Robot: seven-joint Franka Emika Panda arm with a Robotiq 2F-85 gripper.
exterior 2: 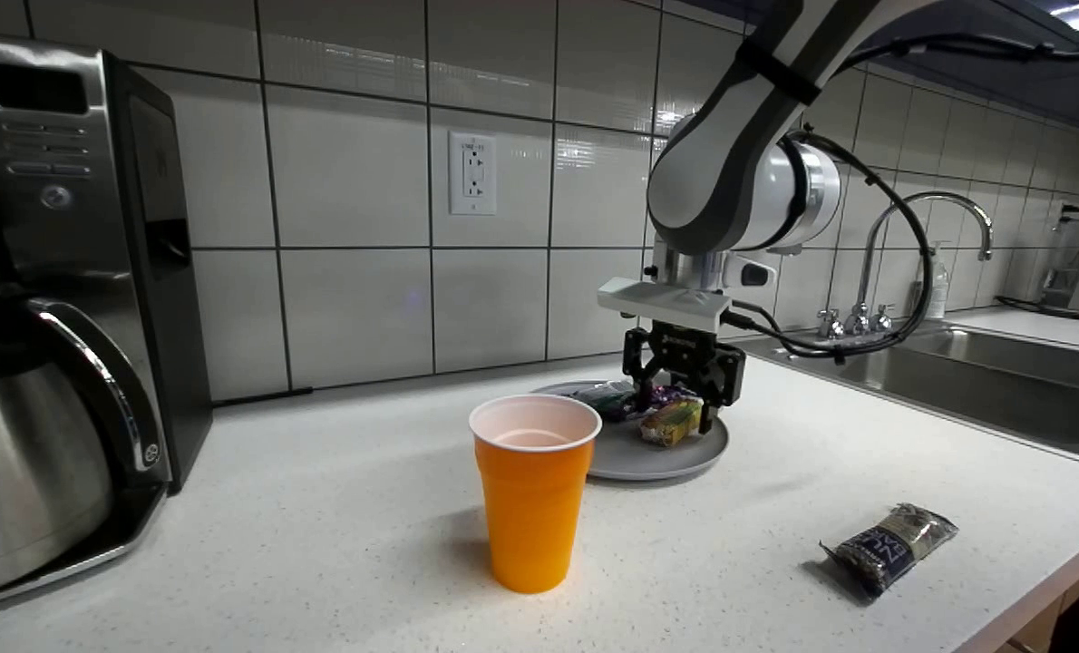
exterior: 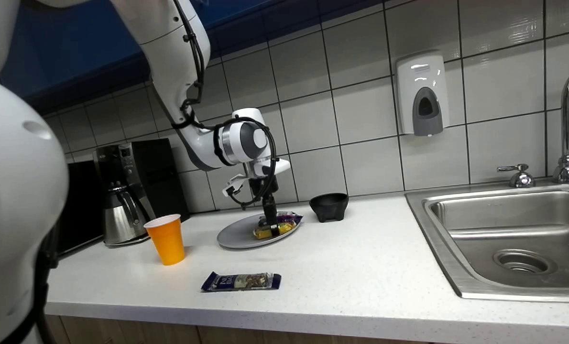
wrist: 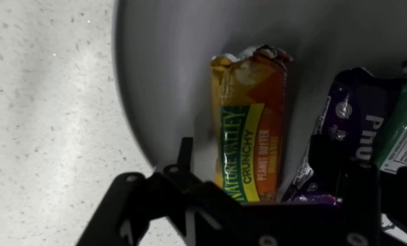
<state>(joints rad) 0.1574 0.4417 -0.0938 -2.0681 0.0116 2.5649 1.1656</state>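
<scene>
The gripper (exterior 2: 674,415) hangs low, its jaws spread wide, with nothing in their hold. Its two black fingers (wrist: 186,153) stand on both sides of a yellow and orange snack bar (wrist: 249,126). The bar lies flat on a gray plate (wrist: 155,68), in the space between the fingers, with its big words up. There is a gap on each side, so nothing squeezes it.

My guess is that the jaws stand this way because the bar is thin across there, so it fits between them. The long way of the bar goes crossways to the way the jaws shut. One crinkly end points out from the jaws, toward the side with the orange cup (exterior 2: 535,508). The wrist view hides the other end.

On the wall (exterior: 361,162) side of the jaws is a purple bar (wrist: 357,106). One finger is over it, and I cannot tell if they touch. Past that is a green wrapper (wrist: 402,136). Maybe the plate keeps the treats together.

Farther out, from the jaws toward the sink (exterior: 438,239), sits a black bowl (exterior: 330,208). The other way, the cup stands upright, well apart from the jaws. A dark blue nut bar (exterior: 241,282) lies on the white counter (exterior: 361,267), between the jaws and the counter's front edge
</scene>
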